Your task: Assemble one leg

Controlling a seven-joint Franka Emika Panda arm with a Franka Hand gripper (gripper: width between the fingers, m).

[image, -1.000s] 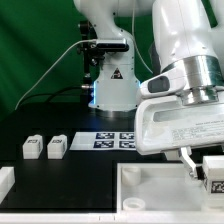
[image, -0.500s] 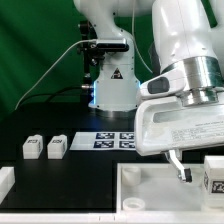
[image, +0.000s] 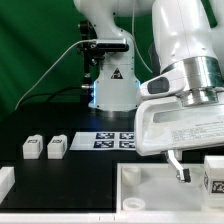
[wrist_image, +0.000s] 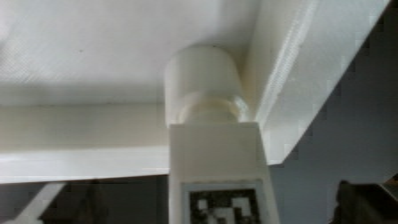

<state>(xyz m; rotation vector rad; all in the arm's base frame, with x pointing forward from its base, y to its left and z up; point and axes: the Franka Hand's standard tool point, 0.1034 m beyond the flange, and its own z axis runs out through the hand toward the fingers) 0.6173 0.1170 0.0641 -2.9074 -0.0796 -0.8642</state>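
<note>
— Now, what changed at four o'clock of the exterior view?
— We see the gripper (image: 200, 172) with jaws apart: one finger (image: 178, 165) has drawn clear of the leg (image: 213, 178), left at the panel (image: 150, 182) corner. Released, we judge.
— Hidden?
— The far finger, and the leg's seating.

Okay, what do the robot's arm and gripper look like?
The arm is glossy white with thick rounded segments. Its base carries a black triangle mark, and a black cable trails off it. The gripper is a white box with faint grey lettering.
</note>
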